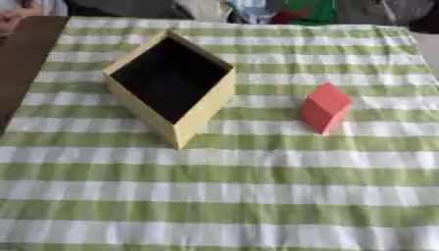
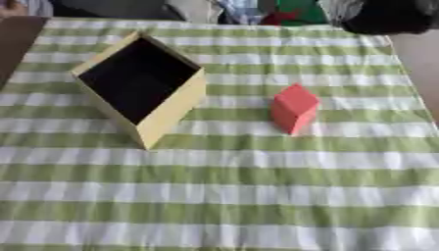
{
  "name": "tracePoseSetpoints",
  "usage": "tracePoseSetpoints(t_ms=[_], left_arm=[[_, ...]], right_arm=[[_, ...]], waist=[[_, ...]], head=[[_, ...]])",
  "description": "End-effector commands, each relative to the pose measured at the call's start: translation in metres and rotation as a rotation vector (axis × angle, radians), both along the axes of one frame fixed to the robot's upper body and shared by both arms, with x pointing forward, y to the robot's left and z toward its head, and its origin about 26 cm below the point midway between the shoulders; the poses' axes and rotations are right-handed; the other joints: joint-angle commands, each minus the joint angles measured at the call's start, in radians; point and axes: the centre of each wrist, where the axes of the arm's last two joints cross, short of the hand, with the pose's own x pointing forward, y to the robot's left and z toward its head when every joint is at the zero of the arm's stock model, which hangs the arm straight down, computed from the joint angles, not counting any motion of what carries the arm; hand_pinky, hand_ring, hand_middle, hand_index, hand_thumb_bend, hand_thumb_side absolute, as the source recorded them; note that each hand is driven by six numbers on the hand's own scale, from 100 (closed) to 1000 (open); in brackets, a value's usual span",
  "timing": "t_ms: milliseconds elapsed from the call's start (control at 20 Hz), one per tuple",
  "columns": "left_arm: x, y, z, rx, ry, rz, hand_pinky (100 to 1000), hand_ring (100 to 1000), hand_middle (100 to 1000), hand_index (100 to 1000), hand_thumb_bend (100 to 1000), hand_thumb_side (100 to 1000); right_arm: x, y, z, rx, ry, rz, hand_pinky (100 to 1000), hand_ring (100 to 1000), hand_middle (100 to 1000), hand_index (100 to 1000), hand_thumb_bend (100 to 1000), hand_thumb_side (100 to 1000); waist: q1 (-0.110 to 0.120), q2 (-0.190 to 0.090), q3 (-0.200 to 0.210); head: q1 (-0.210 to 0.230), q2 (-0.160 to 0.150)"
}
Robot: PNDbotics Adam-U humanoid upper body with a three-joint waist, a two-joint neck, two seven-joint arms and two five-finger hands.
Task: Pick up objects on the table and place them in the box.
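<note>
Only part of right hand in view, so finger state impossible to tell; red block [image 1: 325, 108] resting on striped cloth [image 1: 257, 196], right of open box [image 1: 206, 105] (dark inside, nothing visible in it); likely pre-reach; next: reaching for block.

- The floor of the box [image 1: 202, 110] is lost in shadow.
- Beyond the box, blurred coloured shapes [image 1: 291, 11] are cut off by the top edge.
</note>
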Motion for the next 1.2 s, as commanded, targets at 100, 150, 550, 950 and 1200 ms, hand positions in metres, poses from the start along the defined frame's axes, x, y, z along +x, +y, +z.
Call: tracePoseSetpoints(t_ms=[100,150,550,950,1200], left_arm=[[-0.002,0.002,0.008,0.027,-0.021,-0.005,1000,478,486,723,132,105],[-0.002,0.002,0.008,0.027,-0.021,-0.004,1000,478,486,723,132,105],[-0.002,0.002,0.008,0.029,-0.017,-0.006,1000,477,486,723,127,106],[-0.002,0.002,0.008,0.03,-0.017,-0.009,1000,478,486,722,125,107],[-0.002,0.002,0.008,0.031,-0.015,-0.011,1000,477,486,722,122,107]], right_arm=[[0.016,-0.005,0.001,-0.095,0.019,-0.05,906,926,886,902,100,137],[0.02,-0.006,-0.001,-0.119,0.029,-0.056,908,930,888,907,100,146],[0.033,-0.011,-0.015,-0.32,0.079,-0.038,936,975,923,969,100,319],[0.04,-0.019,-0.025,-0.502,0.148,0.007,973,1000,936,1000,212,397],[0.046,-0.028,-0.026,-0.614,0.178,-0.009,999,1000,965,1000,382,423]], waist=[[-0.001,-0.02,-0.002],[-0.001,-0.02,-0.002],[-0.005,-0.018,-0.004],[-0.005,-0.018,-0.003],[-0.006,-0.017,-0.004]], head=[[0.005,0.006],[0.005,0.005],[0.007,0.0],[0.008,-0.004],[0.01,-0.005]])
